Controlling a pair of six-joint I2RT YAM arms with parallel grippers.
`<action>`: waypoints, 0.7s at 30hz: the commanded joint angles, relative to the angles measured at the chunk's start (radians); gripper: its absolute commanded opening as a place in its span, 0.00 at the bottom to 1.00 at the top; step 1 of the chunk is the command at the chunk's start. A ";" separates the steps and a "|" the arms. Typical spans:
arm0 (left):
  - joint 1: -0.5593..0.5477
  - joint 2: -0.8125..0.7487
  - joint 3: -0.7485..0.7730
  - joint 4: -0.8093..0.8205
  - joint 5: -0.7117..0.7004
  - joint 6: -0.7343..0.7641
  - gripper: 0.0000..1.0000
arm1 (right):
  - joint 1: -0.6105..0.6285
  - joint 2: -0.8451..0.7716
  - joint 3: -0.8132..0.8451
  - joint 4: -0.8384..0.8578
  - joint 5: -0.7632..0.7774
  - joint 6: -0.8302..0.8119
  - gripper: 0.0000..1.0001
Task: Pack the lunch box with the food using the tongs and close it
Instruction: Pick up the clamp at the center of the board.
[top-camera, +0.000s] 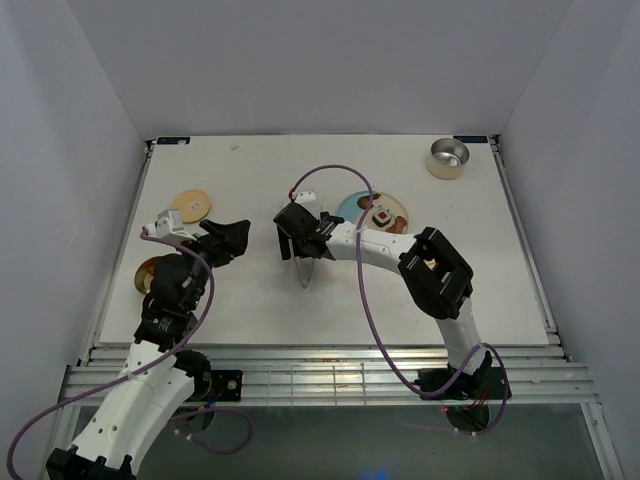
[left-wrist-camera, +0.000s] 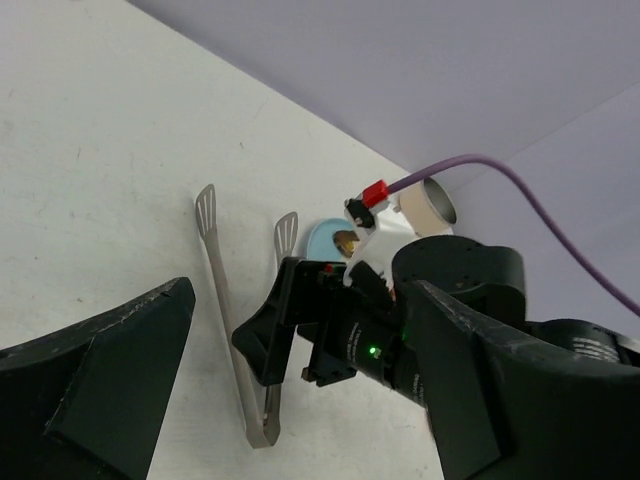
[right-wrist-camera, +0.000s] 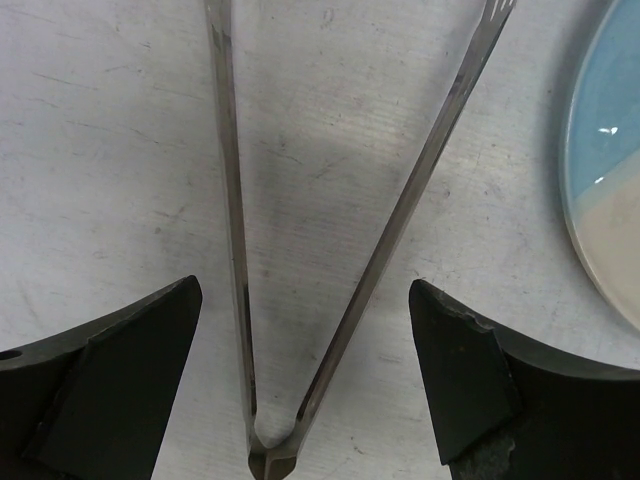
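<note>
1. At the middle of the counter (top-camera: 250, 310), the tongs (right-wrist-camera: 400, 215) are laid flat in a V, with the joined end toward the near edge and the two tips toward the far edge.
2. The right claw (right-wrist-camera: 305, 300) is held directly above them, spread wide and gripping nothing. One finger is placed outside each arm of the tongs, close to the joined end, so their long axis is crossed by the line of closing.
3. The left claw (top-camera: 232, 240) is also seen wide open and empty, off to the left. The right arm is judged the nearer.
4. The plate (right-wrist-camera: 610, 150) with the food (top-camera: 381, 216) is set just right of the tongs, so little room is left on that side. Bare counter is seen to the left.
</note>
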 joint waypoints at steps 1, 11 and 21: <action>0.000 -0.055 -0.019 0.040 -0.040 0.009 0.98 | 0.001 0.008 -0.015 0.031 0.038 0.048 0.90; 0.000 -0.057 -0.025 0.031 -0.074 0.009 0.98 | 0.001 0.011 -0.050 0.106 0.015 0.036 0.90; 0.000 -0.077 -0.037 0.027 -0.079 0.008 0.98 | 0.001 0.059 -0.013 0.111 0.037 0.039 0.90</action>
